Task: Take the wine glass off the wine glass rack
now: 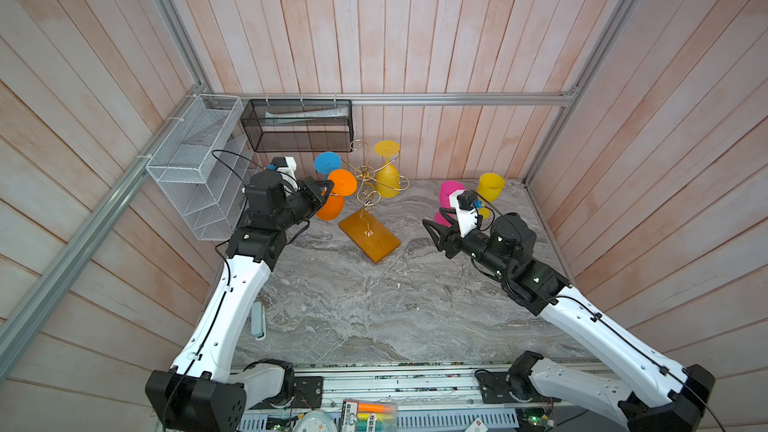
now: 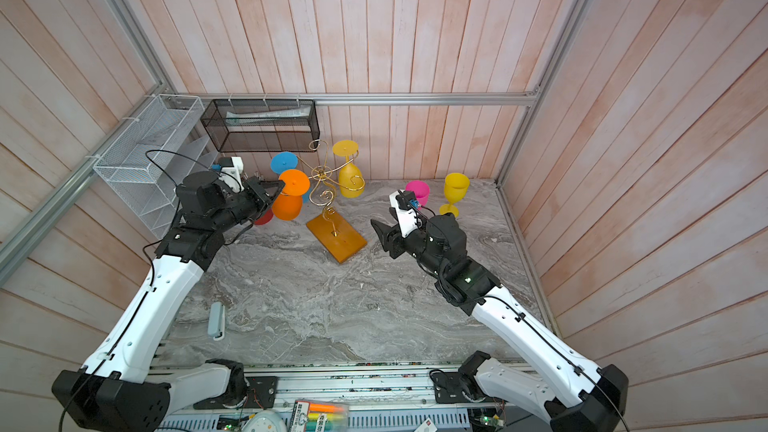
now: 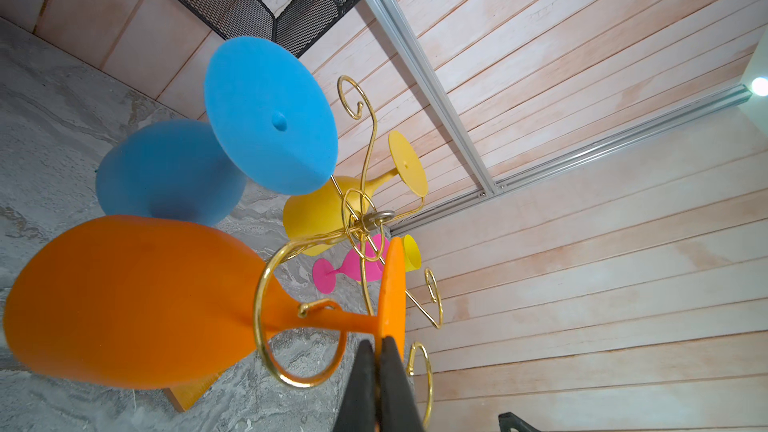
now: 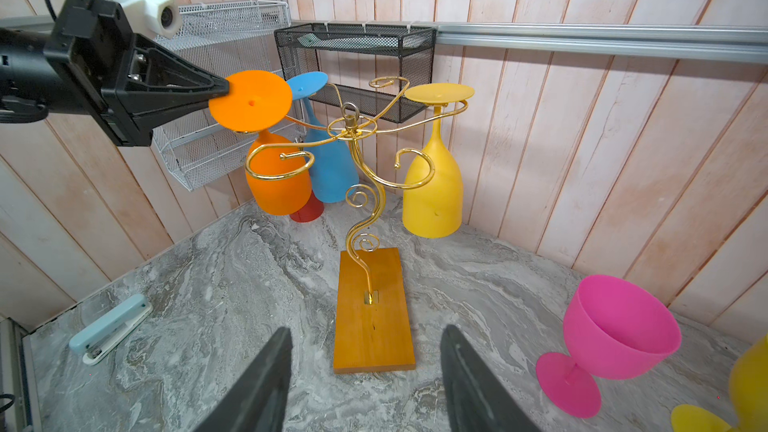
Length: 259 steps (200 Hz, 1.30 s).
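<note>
R gripper [image 4: 365, 332] hangs open and empty, high over the table [image 1: 374, 305], right of centre in both top views and short of the wooden base [image 1: 370, 238]. So nothing pins the base. If L pulls sideways, the whole wine glass rack [image 4: 351, 126] likely drags or tips, taking the blue glass [image 4: 332, 168] and yellow glass [image 4: 434, 197] w/ it. Further in, L gripper [image 4: 218, 91] is clamped on the foot rim of the orange wine glass [image 4: 277, 184], left of centre in both top views. Glass hangs bowl-down w/ stem inside a gold scroll loop, so it's not off yet. Thin-edge pinch looks weak: could slip or let the glass swing. Stem has to exit via the loop opening; wrong pull dir and the foot snags wire. Blue glass sits just behind orange, and a red obj [image 4: 307, 211] (can't tell what) is on the table by the bowl, so knock risk. Poses: R arm reaches in from lower right, wrist high, jaws aimed at the base. L arm comes up from lower left, forearm raised, jaws roughly level at foot height, pointing at the rack hub. Black mesh basket [image 4: 353, 47] on the far wall hangs close behind the rack top, so little room to lift backward.
</note>
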{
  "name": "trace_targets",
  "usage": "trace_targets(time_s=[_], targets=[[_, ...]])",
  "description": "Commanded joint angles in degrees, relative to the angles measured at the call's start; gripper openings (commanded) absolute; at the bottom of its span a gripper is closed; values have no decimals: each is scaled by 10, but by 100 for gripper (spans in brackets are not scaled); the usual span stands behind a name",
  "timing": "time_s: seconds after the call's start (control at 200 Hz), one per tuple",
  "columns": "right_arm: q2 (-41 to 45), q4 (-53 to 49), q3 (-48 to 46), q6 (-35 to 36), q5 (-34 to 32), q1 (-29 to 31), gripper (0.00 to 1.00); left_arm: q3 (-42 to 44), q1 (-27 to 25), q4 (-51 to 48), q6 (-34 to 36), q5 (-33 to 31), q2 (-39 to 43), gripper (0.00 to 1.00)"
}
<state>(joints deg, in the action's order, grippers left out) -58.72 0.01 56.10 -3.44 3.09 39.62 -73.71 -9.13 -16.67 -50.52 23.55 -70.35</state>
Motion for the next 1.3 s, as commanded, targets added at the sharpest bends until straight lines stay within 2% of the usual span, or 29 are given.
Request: trace_targets(time_s=[0.0, 0.295, 0.815, 1.29], targets=[[7, 2, 11, -9, -9, 4, 58, -17, 6, 28, 13, -12, -7, 0], [4, 3, 12, -8, -11, 5, 58, -5, 6, 34, 4, -2, 2, 0], [-11, 8, 20, -11, -1, 7, 57, 23, 6, 10, 1, -17, 67, 0], [0, 1, 19, -14, -11, 11, 57, -26, 10, -24, 56, -51, 39, 0]])
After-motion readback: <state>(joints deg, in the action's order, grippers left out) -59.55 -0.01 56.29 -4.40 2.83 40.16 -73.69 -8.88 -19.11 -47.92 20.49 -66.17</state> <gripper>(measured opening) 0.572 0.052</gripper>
